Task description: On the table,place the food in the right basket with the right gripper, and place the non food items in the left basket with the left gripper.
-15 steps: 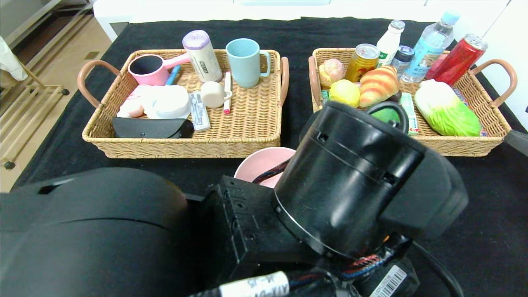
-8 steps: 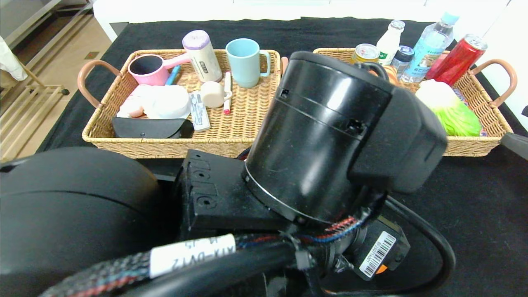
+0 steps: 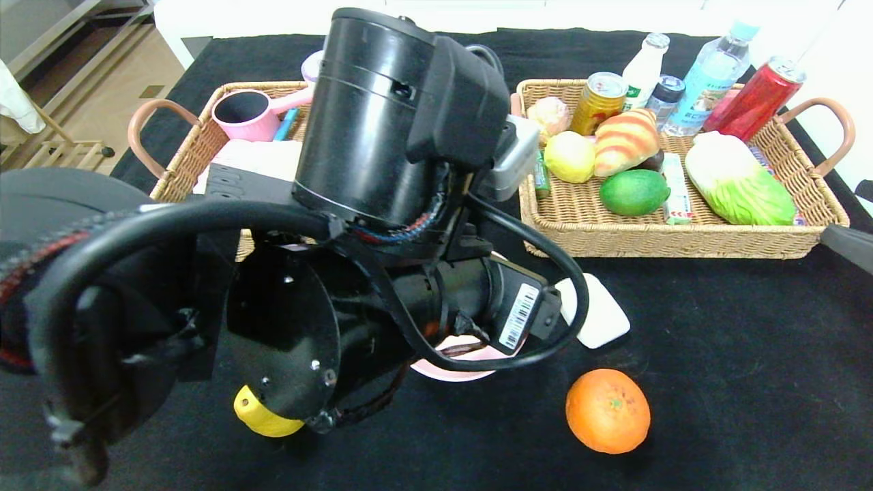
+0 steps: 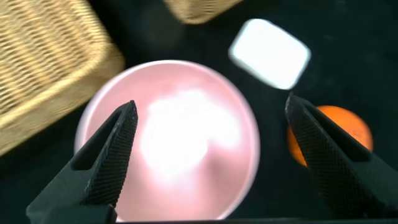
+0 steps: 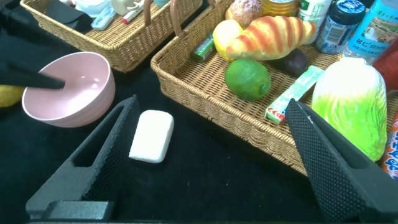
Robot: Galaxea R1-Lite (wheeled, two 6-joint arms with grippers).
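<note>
My left gripper (image 4: 210,106) hangs open just above the pale-pink bowl (image 4: 168,137), one finger over each side of it, nothing held. In the head view the left arm hides most of the bowl (image 3: 450,372). The white bar (image 3: 600,317) lies beside the bowl, the orange (image 3: 607,410) in front of it, the yellow pear-shaped fruit (image 3: 262,412) at the near left. My right gripper (image 5: 210,104) is open and empty over the black table (image 3: 716,354), by the right end of the right basket (image 5: 205,102). The croissant (image 3: 624,140) and green fruit (image 3: 634,192) lie in that basket.
The right basket (image 3: 682,242) also holds a cabbage (image 3: 740,181), a yellow fruit (image 3: 569,155), cans and bottles. The left basket (image 3: 184,157), largely behind my left arm, holds a pink scoop (image 3: 245,112) and other household items. Open cloth lies at the right front.
My left arm has swung up and to the left in the head view, uncovering the right basket's contents, the white bar and the orange. Both grippers stayed open.
</note>
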